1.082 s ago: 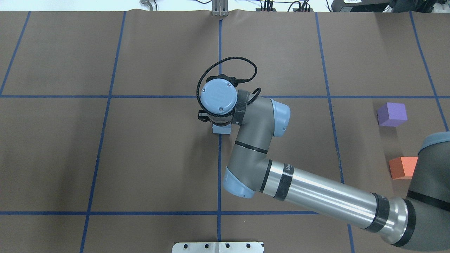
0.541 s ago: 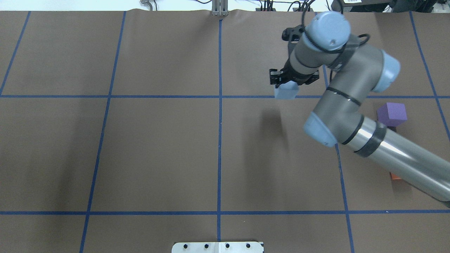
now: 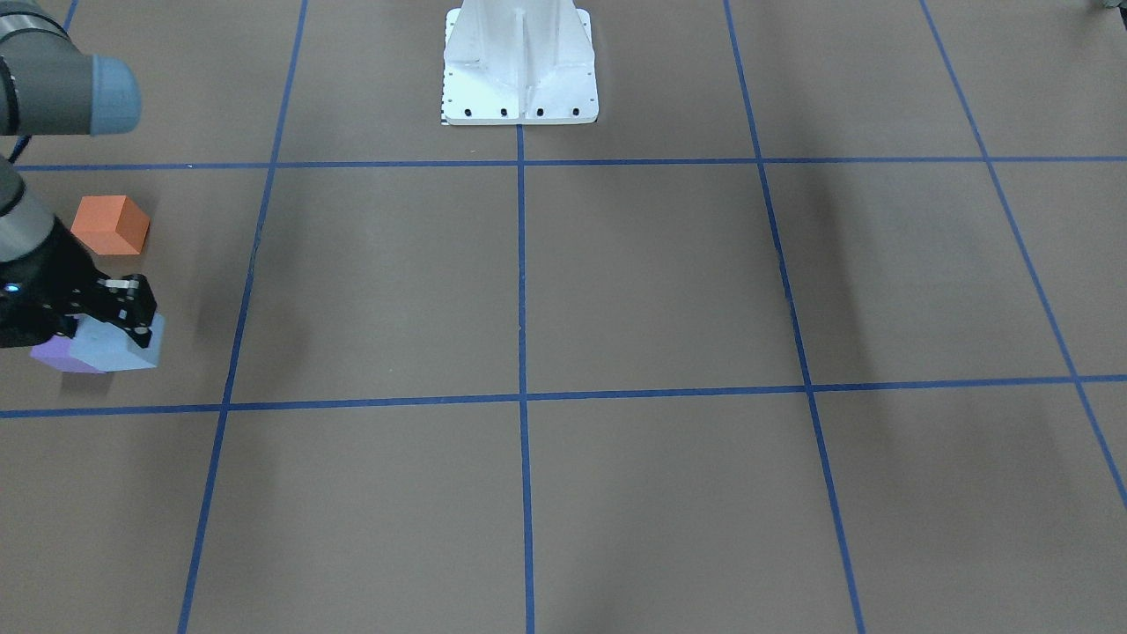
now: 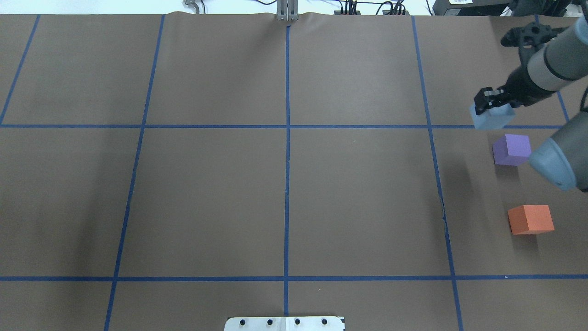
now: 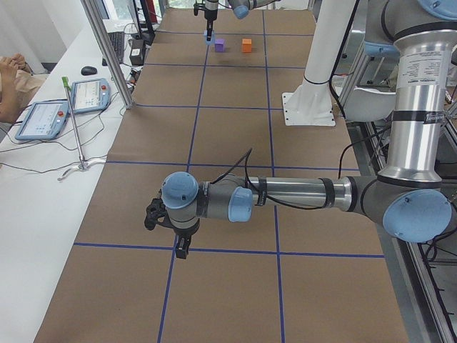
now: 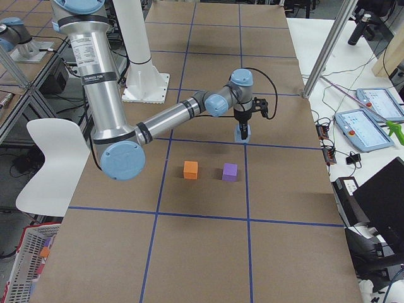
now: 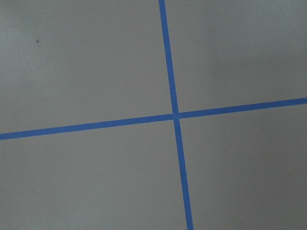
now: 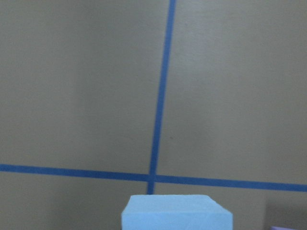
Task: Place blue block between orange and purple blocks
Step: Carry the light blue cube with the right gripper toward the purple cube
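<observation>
While the right pincer [image 4: 495,105] grips the blue block [image 4: 490,121], lower it gently between the purple block [image 4: 512,148] and the orange block [image 4: 530,219].

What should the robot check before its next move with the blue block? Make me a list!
1. Right gripper shut on the blue block: ok.
2. Spot between the purple block and the orange block is bare: ok.
3. Blue block over that spot: not ok. It is beyond the purple block, on the side away from the orange one.
4. Gap wide enough for the block: cannot tell, it looks snug.
5. Left gripper out of the way: ok, far from the blocks.
</observation>
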You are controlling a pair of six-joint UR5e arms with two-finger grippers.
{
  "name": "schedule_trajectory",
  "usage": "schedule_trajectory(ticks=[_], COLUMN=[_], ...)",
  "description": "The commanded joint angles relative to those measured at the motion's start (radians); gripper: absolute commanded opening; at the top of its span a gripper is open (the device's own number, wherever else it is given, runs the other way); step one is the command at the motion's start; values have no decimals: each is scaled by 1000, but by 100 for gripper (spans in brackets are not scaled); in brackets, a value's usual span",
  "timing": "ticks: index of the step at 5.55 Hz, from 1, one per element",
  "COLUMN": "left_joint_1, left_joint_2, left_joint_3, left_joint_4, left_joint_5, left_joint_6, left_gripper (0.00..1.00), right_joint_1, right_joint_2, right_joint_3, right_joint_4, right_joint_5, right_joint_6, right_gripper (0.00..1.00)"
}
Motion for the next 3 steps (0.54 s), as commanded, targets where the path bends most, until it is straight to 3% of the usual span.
schedule_trajectory(ticks=[1,3], left_joint_1=[0,0], left_joint_2=[3,17], left_joint_3=[-2,-5], left_joint_4=[-23,-53], left_joint_5=[-6,-9], left_joint_6=[-1,0], left_gripper=[100,100], right_joint_1=[9,-20], right_joint_2=[-150,-343], right_joint_3=[128,32], right_joint_4=[7,405], right_joint_5=[-3,-11], right_joint_6=[130,195], right_gripper=[10,9])
